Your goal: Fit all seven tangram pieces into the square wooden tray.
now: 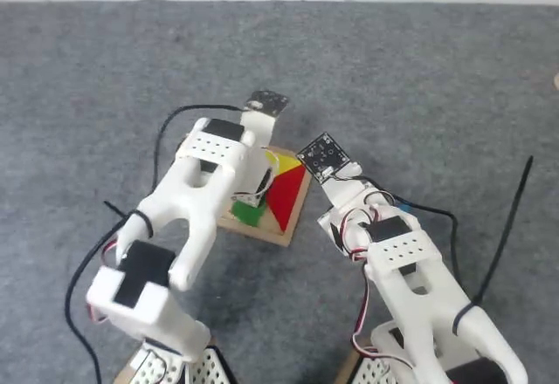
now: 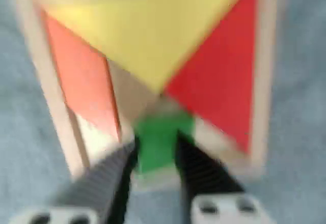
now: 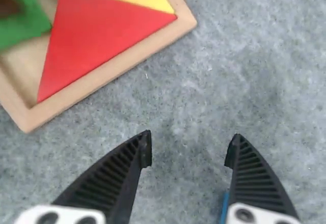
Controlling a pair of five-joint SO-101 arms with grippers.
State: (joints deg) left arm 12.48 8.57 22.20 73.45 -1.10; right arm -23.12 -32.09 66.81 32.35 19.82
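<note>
L gripper (image 2: 156,145) sits low over the square wooden tray (image 2: 262,81). Its fingers (image 2: 204,173) are closed on a green piece (image 2: 159,132), one finger on each side. The green piece is inside the tray, at the edge nearest the arms, w/ bare tray floor showing on both sides of it. Can't tell if it lies flat or is a bit lifted.

Other pieces in the tray:
- yellow triangle (image 2: 147,35), big, at the far side, tip pointing toward the green piece
- red triangle (image 2: 219,81), big, along one side wall, touching the yellow one edge to edge
- orange piece (image 2: 81,76) along the opposite wall

In the high view the tray (image 1: 293,227) lies mid-table btwn the two arms. The L arm (image 1: 201,192) reaches over it and the green piece (image 1: 247,212) is under the arm's tip, next to the red triangle (image 1: 286,194).

R gripper (image 3: 191,137) hangs over the grey table (image 3: 254,56), just beside a tray corner (image 3: 102,76) and apart from it. Its fingers are spread wide w/ only table btwn them. A blue piece, partly hidden by its right finger, is the nearest piece to it, and the green piece (image 3: 20,23) is farther off.
</note>
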